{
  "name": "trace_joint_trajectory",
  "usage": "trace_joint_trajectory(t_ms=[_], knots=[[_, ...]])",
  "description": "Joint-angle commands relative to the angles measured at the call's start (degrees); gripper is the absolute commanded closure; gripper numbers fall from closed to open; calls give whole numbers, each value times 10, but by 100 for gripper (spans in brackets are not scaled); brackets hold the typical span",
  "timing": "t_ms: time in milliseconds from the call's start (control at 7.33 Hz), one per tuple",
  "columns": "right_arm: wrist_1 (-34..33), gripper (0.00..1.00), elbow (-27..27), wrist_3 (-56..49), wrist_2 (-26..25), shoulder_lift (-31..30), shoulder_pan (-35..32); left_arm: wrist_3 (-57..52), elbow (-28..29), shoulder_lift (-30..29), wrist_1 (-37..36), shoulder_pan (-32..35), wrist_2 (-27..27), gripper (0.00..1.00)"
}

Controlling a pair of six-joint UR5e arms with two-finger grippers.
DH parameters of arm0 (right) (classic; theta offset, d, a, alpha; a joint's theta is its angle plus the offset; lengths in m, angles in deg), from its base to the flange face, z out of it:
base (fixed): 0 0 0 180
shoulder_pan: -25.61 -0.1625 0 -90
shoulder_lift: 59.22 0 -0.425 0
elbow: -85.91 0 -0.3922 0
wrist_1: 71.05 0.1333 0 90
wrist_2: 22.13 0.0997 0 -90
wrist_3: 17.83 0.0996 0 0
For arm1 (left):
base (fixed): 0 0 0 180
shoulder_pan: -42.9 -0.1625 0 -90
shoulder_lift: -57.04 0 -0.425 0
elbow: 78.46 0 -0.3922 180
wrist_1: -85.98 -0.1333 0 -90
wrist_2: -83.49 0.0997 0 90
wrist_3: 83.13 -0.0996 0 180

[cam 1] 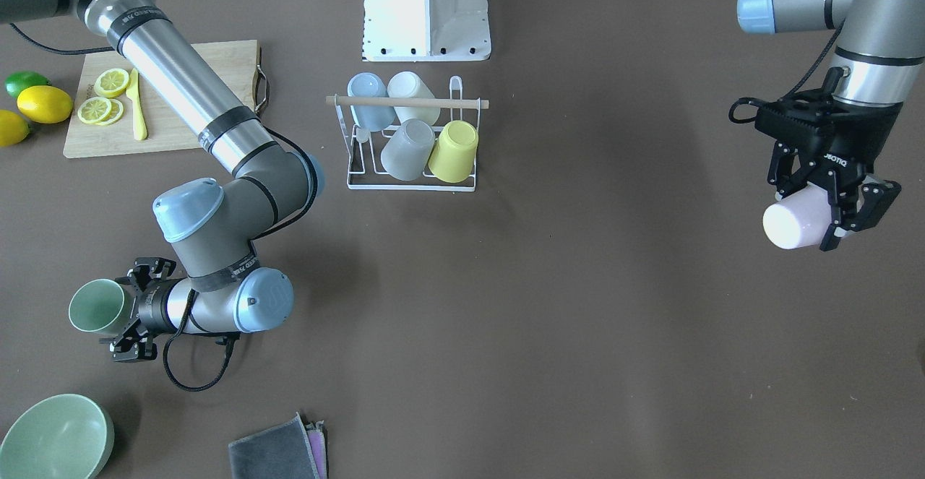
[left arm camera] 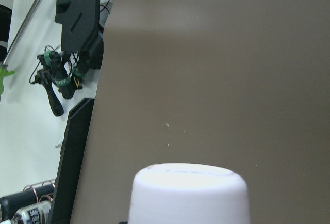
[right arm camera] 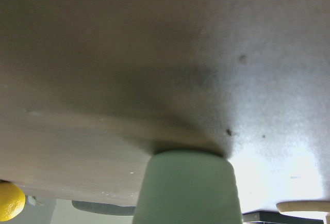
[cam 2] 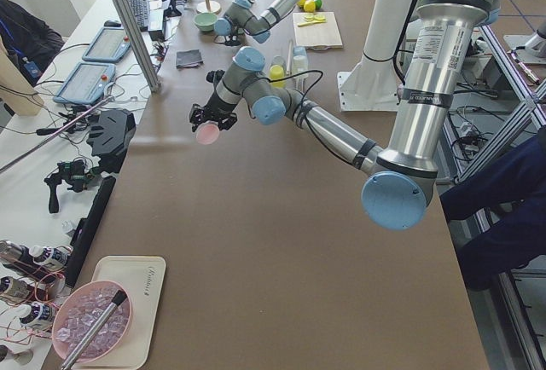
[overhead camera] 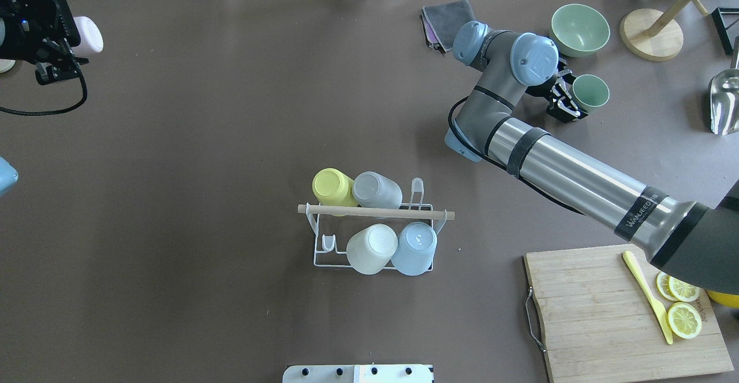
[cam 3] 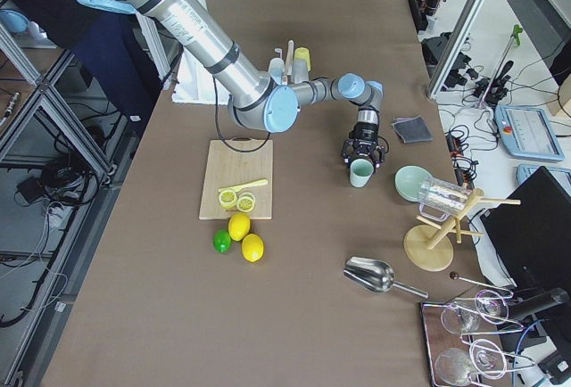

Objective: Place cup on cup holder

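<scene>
Carry risk, left: The pink cup (overhead camera: 89,35) hangs at the desk's (overhead camera: 202,140) far left edge, well apart from the cup holder (overhead camera: 404,214). Over so long a carry, a smooth cup lying sideways in the grip could slip or twist.
Rack risk, centre: The holder stands mid-desk and already bears a yellow cup (overhead camera: 332,186), a white cup (overhead camera: 372,248), a grey cup (overhead camera: 376,189) and a blue cup (overhead camera: 417,247). Bare prongs show only at two corners, and the wooden rod (overhead camera: 346,211) spans the top. A cup brought straight down may strike the rod or knock a neighbour, and the light wire frame would likely slide or tip under a push.
Carry risk, right: The green cup (overhead camera: 591,91) is mouth up and would need turning over before it meets a prong. If both arms reach for the rack together, they could collide.
Left fingers (cam 1: 876,203): Clenched on the pink cup's sides, its closed base pointing away from the wrist, the cup clear of the desk.
Right fingers (overhead camera: 568,112): Closing on the green cup from the side, near the green bowl (overhead camera: 579,29). That cup rests on the desk.
</scene>
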Motion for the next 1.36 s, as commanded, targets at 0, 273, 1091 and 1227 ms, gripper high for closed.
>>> trace_joint_trajectory(t_ms=[0,273,1091,1227], knots=[[-2,31,0,0,1,0,0,82,32,0,193,-4,-22,37],[-16,48,16,1,2,1,-1,132,37,0,366,-26,-20,38],[-83,50,334,5,122,-86,-47,341,23,-19,716,-244,-21,38],[-82,51,386,21,178,-106,-54,381,29,-32,735,-291,-21,38]])
